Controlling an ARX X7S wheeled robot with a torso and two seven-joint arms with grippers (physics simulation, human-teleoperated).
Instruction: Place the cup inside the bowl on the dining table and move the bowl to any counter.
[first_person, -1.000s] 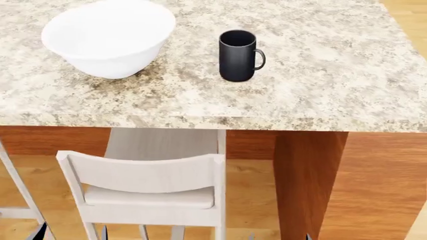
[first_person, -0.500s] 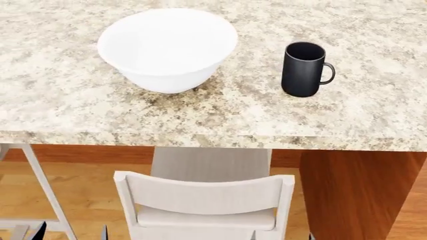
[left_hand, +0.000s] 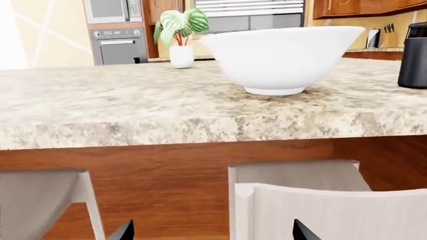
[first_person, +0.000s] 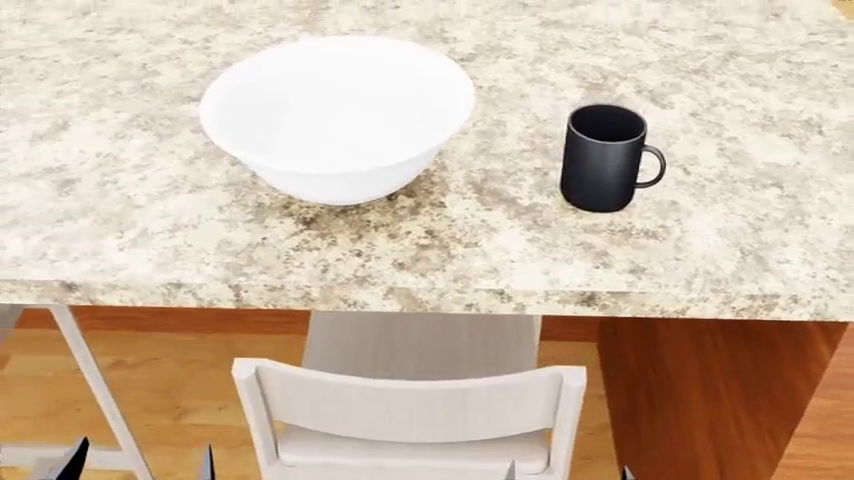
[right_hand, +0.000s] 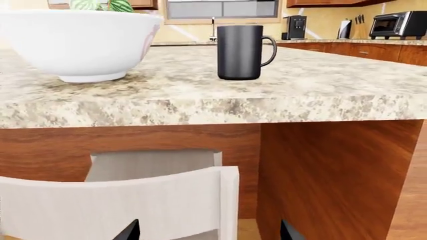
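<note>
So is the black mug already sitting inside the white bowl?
No, the mug stands upright on the table beside the bowl.

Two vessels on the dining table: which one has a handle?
The cup, the matte black one to the right of the bowl in the head view. A small loop handle sticks out of its right side; the wide white bowl has smooth sides and none.

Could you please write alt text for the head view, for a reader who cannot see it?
A large empty white bowl and an upright black cup, handle pointing right, stand apart on the speckled dining table, bowl left of cup. A pale wooden chair is tucked under the near edge; dark finger tips barely show at the bottom edge.
</note>
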